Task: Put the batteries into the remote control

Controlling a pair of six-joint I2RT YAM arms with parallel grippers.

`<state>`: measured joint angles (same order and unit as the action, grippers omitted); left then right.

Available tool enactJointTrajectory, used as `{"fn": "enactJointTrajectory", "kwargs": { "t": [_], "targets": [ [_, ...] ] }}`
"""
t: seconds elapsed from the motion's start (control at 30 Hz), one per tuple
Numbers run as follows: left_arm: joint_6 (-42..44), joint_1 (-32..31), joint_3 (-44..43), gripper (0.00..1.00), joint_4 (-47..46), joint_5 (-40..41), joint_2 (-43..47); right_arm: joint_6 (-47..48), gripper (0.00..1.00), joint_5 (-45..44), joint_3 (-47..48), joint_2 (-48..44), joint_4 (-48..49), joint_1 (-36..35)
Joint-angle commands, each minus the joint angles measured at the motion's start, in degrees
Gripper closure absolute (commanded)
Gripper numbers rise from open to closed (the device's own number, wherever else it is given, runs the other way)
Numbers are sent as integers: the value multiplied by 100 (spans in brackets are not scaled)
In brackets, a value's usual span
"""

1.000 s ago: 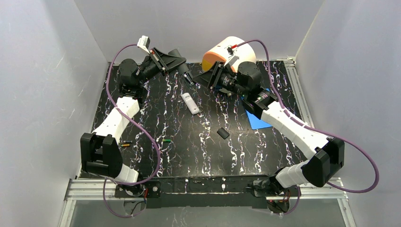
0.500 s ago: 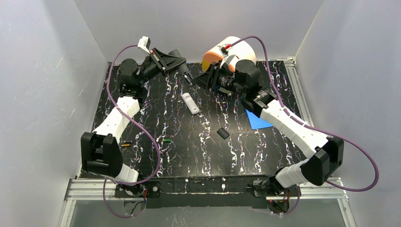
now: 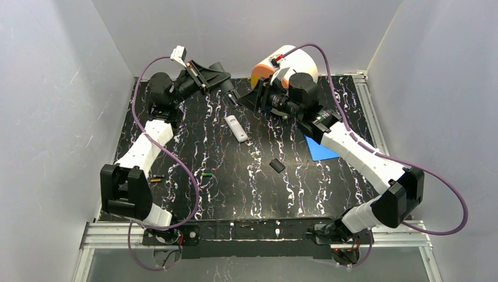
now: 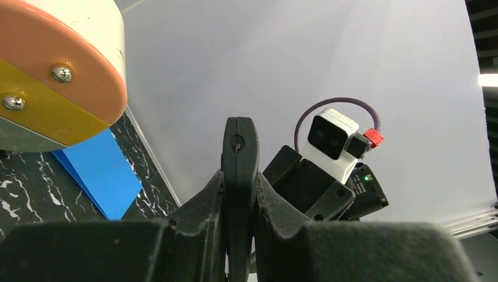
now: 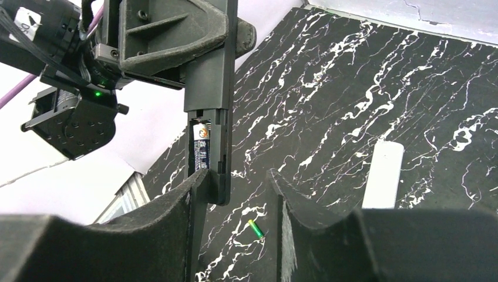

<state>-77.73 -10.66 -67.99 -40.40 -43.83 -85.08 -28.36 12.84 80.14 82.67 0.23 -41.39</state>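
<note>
- My left tool (image 4: 239, 197) is clamped on the black remote control (image 4: 239, 158) and holds it off the counter (image 3: 194, 147) at the far side, the remote's free end pointing toward the right arm.
- In the right wrist view the remote's battery bay is uncovered, and one blue battery (image 5: 200, 147) sits in it, lengthwise.
- My right tool (image 5: 238, 182) stands with its fingers apart and nothing between them. One finger (image 5: 197, 200) is right at the remote's lower end, but I cannot tell whether it touches.
- A green battery (image 3: 206, 174) lies on the counter nearer the bases, and an orange-yellow battery (image 3: 156, 180) lies by the left arm's elbow.
- Also on the counter are a white remote (image 3: 235, 128) near the middle, a small black cover (image 3: 276, 165) and a blue sheet (image 3: 322, 150) under the right forearm.
- An orange-and-white drum (image 3: 285, 61) stands at the back.
</note>
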Motion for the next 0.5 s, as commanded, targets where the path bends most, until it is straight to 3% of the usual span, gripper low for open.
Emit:
{"fn": "enactJointTrajectory", "kwargs": {
  "t": [0.0, 0.23, 0.33, 0.47],
  "targets": [
    [152, -42, -36, 100, -45, -38, 180, -22, 49, -220, 255, 126, -272, -81],
    [1312, -33, 934, 100, 907, -226, 422, -237, 26, -216, -325, -294, -83, -73],
    [2010, -38, 1293, 100, 1578, -208, 534, -279, 24, -231, -708, -421, -175, -64],
    [3309, -110, 1434, 100, 3444, 450, 598, -186, 25, -551, -1413, -364, -415, -64]
  ]
}}
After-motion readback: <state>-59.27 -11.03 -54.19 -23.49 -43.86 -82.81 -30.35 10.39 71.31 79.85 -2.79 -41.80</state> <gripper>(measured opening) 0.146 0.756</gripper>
